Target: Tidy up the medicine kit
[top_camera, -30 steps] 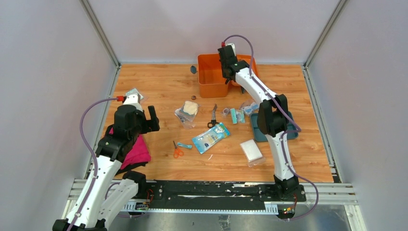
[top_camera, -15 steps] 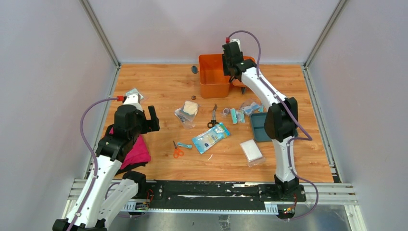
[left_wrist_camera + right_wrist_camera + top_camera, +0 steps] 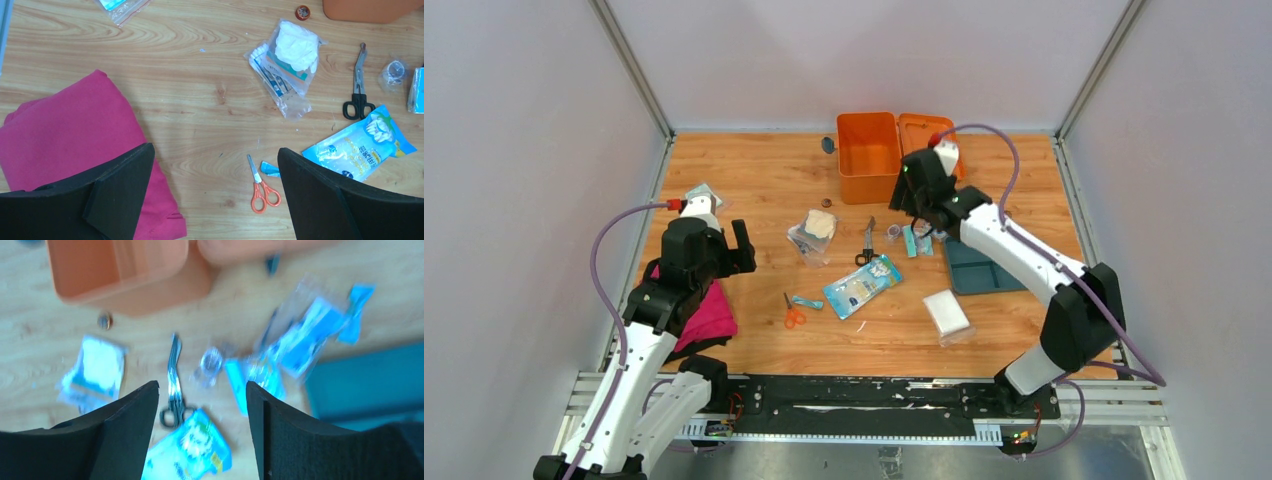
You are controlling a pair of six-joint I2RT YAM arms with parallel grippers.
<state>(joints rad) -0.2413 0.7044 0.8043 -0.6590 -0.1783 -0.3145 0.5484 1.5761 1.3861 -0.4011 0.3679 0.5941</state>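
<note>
**Open medicine kit (image 3: 867, 160) at the worktop's (image 3: 754, 170) far edge**

The right gripper (image 3: 202, 386) hangs just in front of the box, jaws apart, holding nothing. The left gripper (image 3: 215, 152), its 2 fingers spread wide and empty, hovers near the left edge beside a pink cloth (image 3: 65, 130).
</note>
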